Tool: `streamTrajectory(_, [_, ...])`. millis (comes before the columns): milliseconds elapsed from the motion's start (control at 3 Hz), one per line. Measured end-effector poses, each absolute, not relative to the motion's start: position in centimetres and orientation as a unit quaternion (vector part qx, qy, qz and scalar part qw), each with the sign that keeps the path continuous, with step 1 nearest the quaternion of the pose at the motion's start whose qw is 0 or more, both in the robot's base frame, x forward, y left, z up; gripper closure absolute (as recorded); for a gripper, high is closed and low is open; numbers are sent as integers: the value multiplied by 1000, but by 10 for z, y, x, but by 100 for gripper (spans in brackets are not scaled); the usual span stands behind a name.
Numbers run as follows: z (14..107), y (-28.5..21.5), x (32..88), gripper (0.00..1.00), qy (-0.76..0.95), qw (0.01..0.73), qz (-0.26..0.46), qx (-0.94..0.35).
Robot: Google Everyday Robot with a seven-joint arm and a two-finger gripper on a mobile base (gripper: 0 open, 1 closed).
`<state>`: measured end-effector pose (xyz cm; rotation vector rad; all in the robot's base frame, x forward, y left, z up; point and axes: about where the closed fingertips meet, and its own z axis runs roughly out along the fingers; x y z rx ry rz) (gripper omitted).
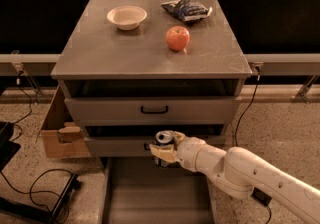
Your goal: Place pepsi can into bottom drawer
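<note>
- Over the bottom drawer's (155, 193) back edge, the gripper (163, 151) pinches the pepsi can (164, 137);
- behind it, a shut drawer (117, 146);
- up top, bowl (127, 17), apple (178, 38), snack bag (187, 10).

Bowl (127, 17), snack bag (187, 10), apple (177, 38) on cabinet top (125, 55); cardboard box (62, 138) beside.

The arm (250, 173) is clad in smooth, glossy off-white shells. They form rounded, bulbous segments that narrow towards the wrist, with a faint seam where one meets the next. The gripper (162, 152) sits just above the back of the bottom drawer (155, 198). Its stubby fingers (159, 154) are yellowish-cream, possibly a softer material than the shells, and they clasp the pepsi can (164, 138).
</note>
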<state>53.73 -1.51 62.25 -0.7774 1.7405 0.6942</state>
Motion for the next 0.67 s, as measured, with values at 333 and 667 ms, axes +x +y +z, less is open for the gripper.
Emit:
streamTrajectory(333, [555,-22,536,100,728,515,315,-323])
streamTrajectory(667, [513,-29,538,100,732,502,332,-319])
